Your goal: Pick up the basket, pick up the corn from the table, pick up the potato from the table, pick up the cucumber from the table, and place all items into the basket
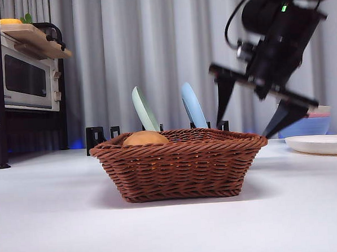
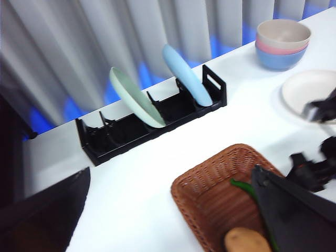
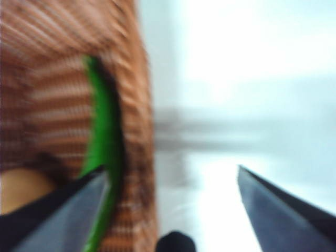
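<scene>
The reddish-brown wicker basket [image 1: 182, 170] stands on the white table [image 1: 60, 222] at the middle. The tan potato [image 1: 145, 138] lies in it and shows above the rim. The left wrist view shows the basket [image 2: 210, 194] holding the potato [image 2: 247, 241] and the green cucumber [image 2: 244, 188]. The corn is out of view. My right gripper [image 1: 245, 129] is open and empty, above the basket's right rim. Its blurred view [image 3: 170, 169] shows the cucumber [image 3: 105, 126] and potato [image 3: 21, 191] inside the basket [image 3: 52, 79]. My left gripper [image 2: 170, 170] is open, empty and high above the table.
A black dish rack [image 2: 152, 118] behind the basket holds a green plate [image 1: 145, 109] and a blue plate [image 1: 193, 105]. A white plate [image 1: 322, 144] and stacked bowls [image 2: 283, 43] stand at the right. A microwave [image 1: 22, 77] stands at the far left.
</scene>
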Controlling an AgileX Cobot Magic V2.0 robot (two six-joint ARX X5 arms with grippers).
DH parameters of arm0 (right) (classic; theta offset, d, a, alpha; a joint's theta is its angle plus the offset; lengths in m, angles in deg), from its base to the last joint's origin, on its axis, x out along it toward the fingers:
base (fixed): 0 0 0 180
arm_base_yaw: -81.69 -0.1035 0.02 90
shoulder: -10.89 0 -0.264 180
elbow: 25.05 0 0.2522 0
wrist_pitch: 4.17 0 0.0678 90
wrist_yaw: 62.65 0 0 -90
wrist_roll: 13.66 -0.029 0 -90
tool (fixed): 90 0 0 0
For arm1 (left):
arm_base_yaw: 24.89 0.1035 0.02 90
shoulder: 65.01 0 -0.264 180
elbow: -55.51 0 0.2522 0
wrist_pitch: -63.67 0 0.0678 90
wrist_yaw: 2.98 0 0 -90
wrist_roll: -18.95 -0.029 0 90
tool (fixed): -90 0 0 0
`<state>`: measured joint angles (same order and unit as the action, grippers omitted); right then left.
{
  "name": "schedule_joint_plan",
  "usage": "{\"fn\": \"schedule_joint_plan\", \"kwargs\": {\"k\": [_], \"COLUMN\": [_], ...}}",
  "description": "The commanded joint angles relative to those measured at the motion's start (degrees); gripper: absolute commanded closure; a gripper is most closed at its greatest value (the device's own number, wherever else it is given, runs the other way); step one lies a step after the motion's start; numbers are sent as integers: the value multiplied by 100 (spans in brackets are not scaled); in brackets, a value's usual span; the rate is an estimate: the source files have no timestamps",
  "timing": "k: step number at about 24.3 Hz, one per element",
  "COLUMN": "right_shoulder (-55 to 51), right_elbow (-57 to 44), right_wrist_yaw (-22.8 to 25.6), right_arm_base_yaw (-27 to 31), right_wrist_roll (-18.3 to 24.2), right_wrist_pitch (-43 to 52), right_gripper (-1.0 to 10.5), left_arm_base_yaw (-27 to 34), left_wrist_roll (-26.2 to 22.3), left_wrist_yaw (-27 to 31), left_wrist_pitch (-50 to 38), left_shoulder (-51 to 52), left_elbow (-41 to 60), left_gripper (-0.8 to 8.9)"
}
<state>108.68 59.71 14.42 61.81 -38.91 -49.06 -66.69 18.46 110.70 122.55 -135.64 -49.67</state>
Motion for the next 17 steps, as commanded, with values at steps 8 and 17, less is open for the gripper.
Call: {"fn": "schedule_joint_plan", "kwargs": {"k": [8,17], "right_shoulder": [-2177,-3508], "right_elbow": [2,-184], "right_wrist_yaw": [306,1040], "right_arm_base_yaw": [70,59], "right_wrist_roll": [1685,2245], "right_wrist_pitch": [-658,-656], "right_gripper": [941,963], "left_arm_base_yaw": [472,549], "left_wrist_roll": [-656,-356], "left_wrist_yaw": [328,-164], "left_wrist_pitch": [1069,1119], "left_shoulder": [26,1071], "left_elbow": [-13,793], "left_gripper": [822,822]}}
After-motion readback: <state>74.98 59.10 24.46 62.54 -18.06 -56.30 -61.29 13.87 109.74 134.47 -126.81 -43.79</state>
